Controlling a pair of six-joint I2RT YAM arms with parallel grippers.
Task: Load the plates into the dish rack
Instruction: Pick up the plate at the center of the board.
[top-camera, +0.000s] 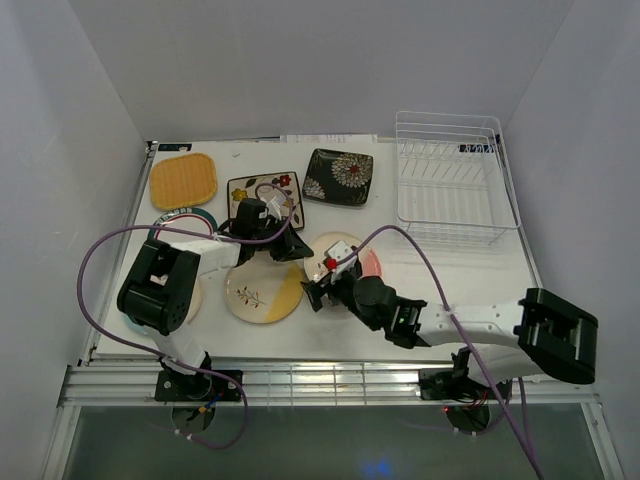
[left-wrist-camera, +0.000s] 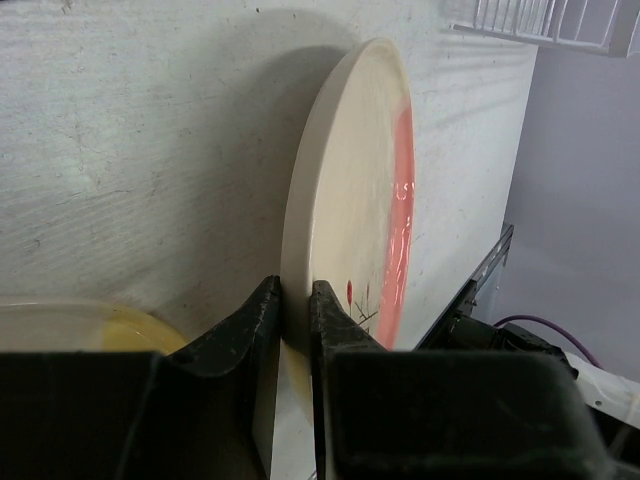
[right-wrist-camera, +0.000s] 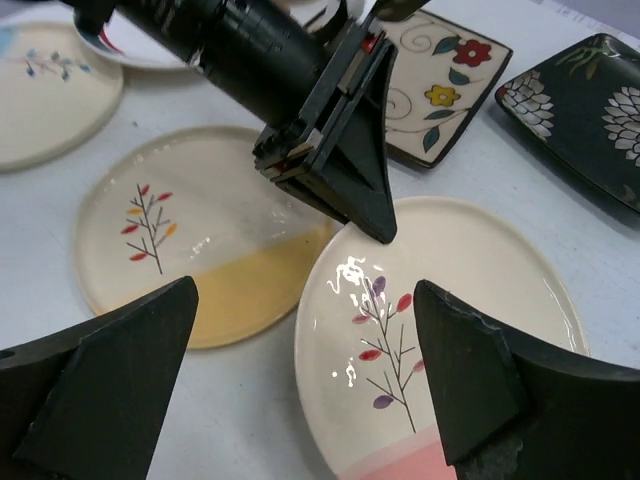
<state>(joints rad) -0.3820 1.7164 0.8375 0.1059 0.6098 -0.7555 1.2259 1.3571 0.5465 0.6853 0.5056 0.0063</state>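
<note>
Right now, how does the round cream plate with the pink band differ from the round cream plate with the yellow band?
The round cream plate with the pink band has its rim pinched by the left gripper. The round cream plate with the yellow band lies flat with no gripper on it. The pink-banded plate's twig carries purple and red leaves, the yellow-banded one's red and orange. Both are round, glossy cream, with a twig drawing.

Glossy, seemingly ceramic pink-cream plate (right-wrist-camera: 500, 270)
</note>
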